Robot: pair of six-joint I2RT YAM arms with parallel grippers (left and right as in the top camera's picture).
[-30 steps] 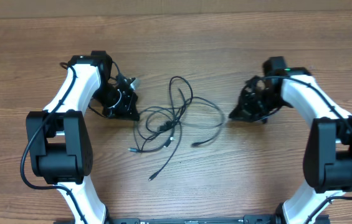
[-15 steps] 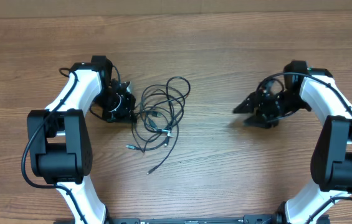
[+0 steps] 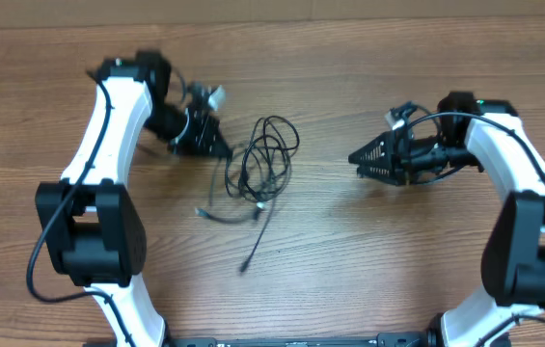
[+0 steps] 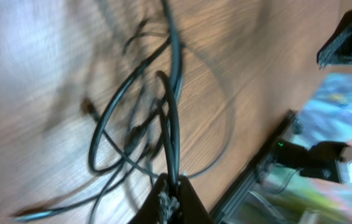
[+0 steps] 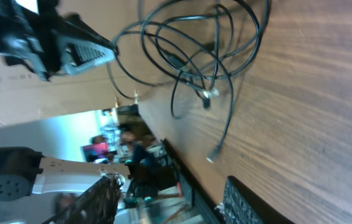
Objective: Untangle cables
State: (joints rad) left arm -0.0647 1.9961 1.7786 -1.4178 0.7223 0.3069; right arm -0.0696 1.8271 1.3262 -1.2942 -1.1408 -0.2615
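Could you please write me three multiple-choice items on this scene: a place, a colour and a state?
1. Where does the tangle of thin black cables lie? A beside the left hand; B in a box; C on the floor.
2. What colour is the wooden table? A white; B brown; C green.
3. How is the right hand? A shut on a plug; B out of view; C open, empty.
Key: 1A, a strand runs into its shut fingertips; 2B, brown grain throughout; 3C, fingers apart, nothing between.
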